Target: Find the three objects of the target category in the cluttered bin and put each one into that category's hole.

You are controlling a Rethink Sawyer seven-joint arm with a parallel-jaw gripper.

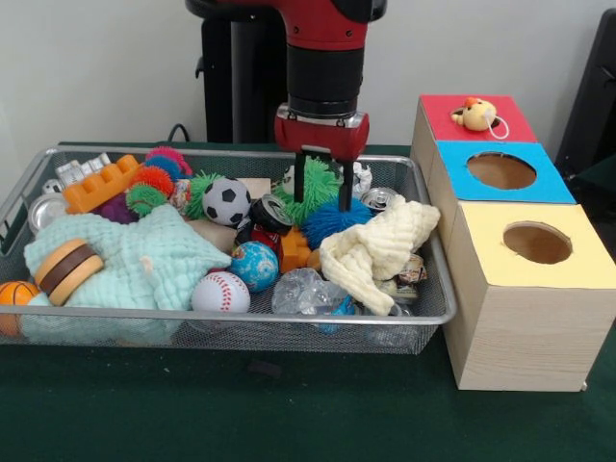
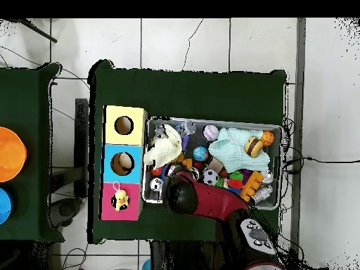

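Bin (image 1: pixel 58 322) holds balls, cloths, cans; tool (image 1: pixel 321 181) over it.

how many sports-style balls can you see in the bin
3: a soccer ball near the bin's middle rear, a baseball at the front rail, and a small basketball at the left end. Others may be buried under the clutter.

Red and black Sawyer arm with a two-fingered black gripper (image 1: pixel 320 179)

The glossy red upper link (image 1: pixel 320 21) meets a black ribbed cylindrical wrist section (image 1: pixel 325 82), ringed below by a thin silver band. Under it sits a red gripper housing (image 1: pixel 320 135) carrying two slim black fingers (image 1: pixel 344 183). From overhead, the red arm casing (image 2: pixel 211 200) bears a grey panel with dark round buttons (image 2: pixel 254 234).
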